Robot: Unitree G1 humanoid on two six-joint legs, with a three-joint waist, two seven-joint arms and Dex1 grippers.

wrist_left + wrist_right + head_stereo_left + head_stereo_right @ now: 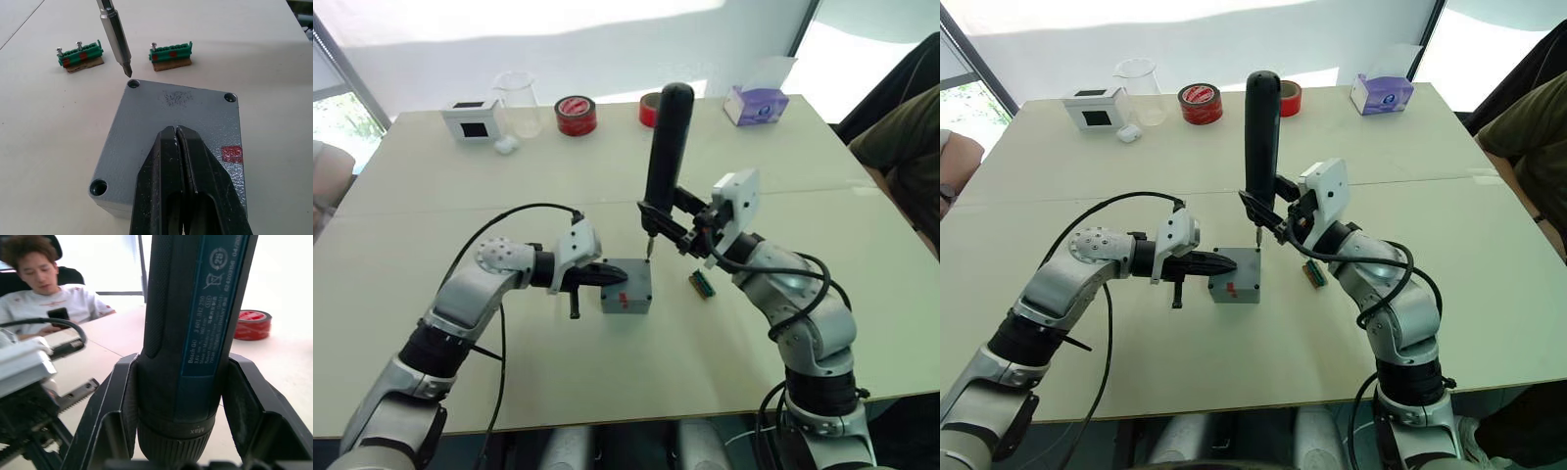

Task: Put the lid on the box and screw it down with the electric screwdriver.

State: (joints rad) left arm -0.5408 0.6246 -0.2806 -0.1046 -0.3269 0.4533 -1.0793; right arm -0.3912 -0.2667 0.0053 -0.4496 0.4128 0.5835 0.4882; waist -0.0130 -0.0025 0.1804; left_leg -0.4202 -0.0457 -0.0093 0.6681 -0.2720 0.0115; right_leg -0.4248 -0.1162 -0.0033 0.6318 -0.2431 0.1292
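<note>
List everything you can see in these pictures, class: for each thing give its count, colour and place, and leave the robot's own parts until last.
box: one, grey with a red mark, table centre, lid seated on top
electric screwdriver: one, black, upright, bit at the lid's far corner hole
terminal blocks: two, green, on the table to the right of the box
tape rolls: two, red, far edge
beaker: one, clear, far edge, left of the tape
white box with a black screen: one, far left
tissue box: one, purple, far right
table: one, cream
people: two, one in a white shirt at the left of the table, one in dark olive at the right
left tool: black, shut, pressing on the lid
right tool: black, shut on the electric screwdriver
</note>
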